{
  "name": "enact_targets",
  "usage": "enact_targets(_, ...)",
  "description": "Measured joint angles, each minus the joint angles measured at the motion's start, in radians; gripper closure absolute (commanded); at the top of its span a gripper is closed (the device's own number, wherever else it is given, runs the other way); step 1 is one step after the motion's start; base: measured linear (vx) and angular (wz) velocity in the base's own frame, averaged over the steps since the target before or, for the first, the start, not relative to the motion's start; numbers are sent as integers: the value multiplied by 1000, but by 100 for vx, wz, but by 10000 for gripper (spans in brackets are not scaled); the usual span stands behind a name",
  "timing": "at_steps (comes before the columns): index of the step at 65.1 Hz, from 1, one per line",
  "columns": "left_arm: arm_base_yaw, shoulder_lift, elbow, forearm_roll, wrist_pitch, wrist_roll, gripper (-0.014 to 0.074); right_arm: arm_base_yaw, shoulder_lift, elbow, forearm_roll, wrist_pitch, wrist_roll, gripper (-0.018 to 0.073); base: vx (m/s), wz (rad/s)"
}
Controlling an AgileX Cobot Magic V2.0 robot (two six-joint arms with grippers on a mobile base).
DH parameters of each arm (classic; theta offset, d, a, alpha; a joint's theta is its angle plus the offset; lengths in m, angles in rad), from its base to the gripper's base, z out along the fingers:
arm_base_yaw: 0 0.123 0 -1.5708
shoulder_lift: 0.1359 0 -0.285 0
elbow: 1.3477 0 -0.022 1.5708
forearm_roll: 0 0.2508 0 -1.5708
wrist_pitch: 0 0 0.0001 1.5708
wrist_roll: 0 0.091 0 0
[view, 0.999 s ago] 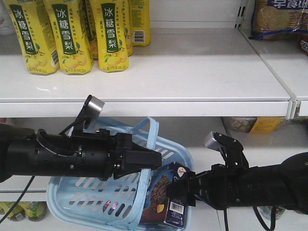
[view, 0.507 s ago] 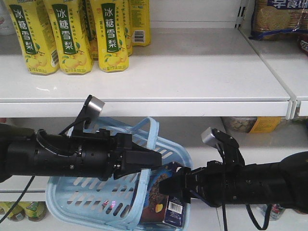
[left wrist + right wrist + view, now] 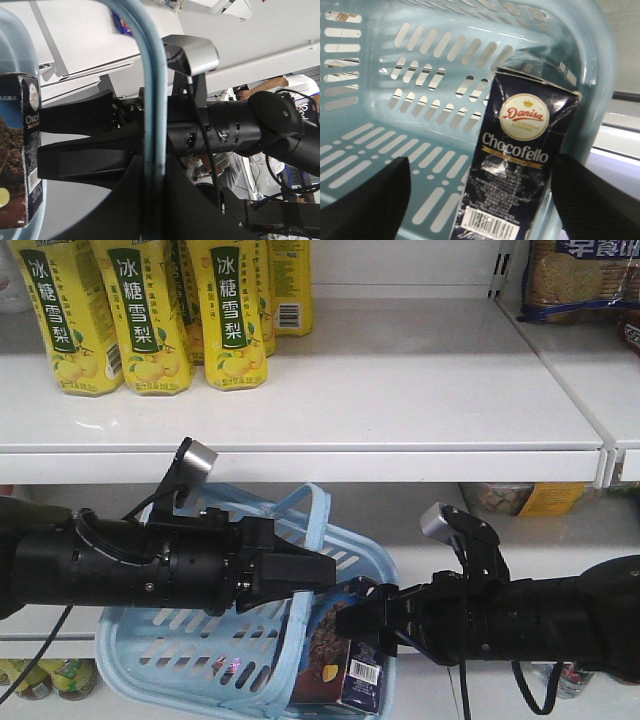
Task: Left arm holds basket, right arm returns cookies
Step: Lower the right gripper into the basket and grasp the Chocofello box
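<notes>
The light blue basket (image 3: 190, 645) hangs in front of the lower shelf. My left gripper (image 3: 318, 572) is shut on its hoop handle (image 3: 152, 100), which runs straight up between the jaws of the left gripper (image 3: 154, 176). The navy Chocofello cookies box (image 3: 338, 660) stands upright in the basket's right corner. My right gripper (image 3: 360, 618) is open at the box's top. In the right wrist view the cookies (image 3: 520, 165) stand between the wide-apart fingers (image 3: 365, 200) of the right gripper (image 3: 480, 192), closer to the right one. The basket wall (image 3: 395, 100) lies behind.
Yellow drink cartons (image 3: 150, 320) stand at the left of the upper white shelf (image 3: 400, 455). A biscuit pack (image 3: 580, 280) sits at the top right. Jars (image 3: 505, 498) sit on the lower shelf behind the right arm. People (image 3: 300, 90) are in the background of the left wrist view.
My right arm has barely moved, its gripper still at the top of the cookies box. The left arm and the basket have stayed still.
</notes>
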Motion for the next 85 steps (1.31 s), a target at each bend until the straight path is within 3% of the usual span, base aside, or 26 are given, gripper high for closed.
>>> enact_targets(8, 0, 0, 0, 0, 2, 0, 599, 23, 39, -13, 10, 1, -12, 34, 0, 0)
enact_targets(31, 0, 0, 0, 0, 1, 0, 599, 186, 174, -121, 11, -84, -25, 80, 0, 0)
enact_targets(48, -7, 0, 0, 0, 10, 0, 599, 190, 257, -146, 22, -161, -4, 176, 0, 0)
enact_targets(72, -8, 0, 0, -2, 9, 0, 599, 193, 258, -146, 22, -205, -3, 459, 0, 0)
enact_targets(85, -7, 0, 0, -5, 1, 0, 599, 193, 186, -143, 15, -229, 2, 489, 0, 0)
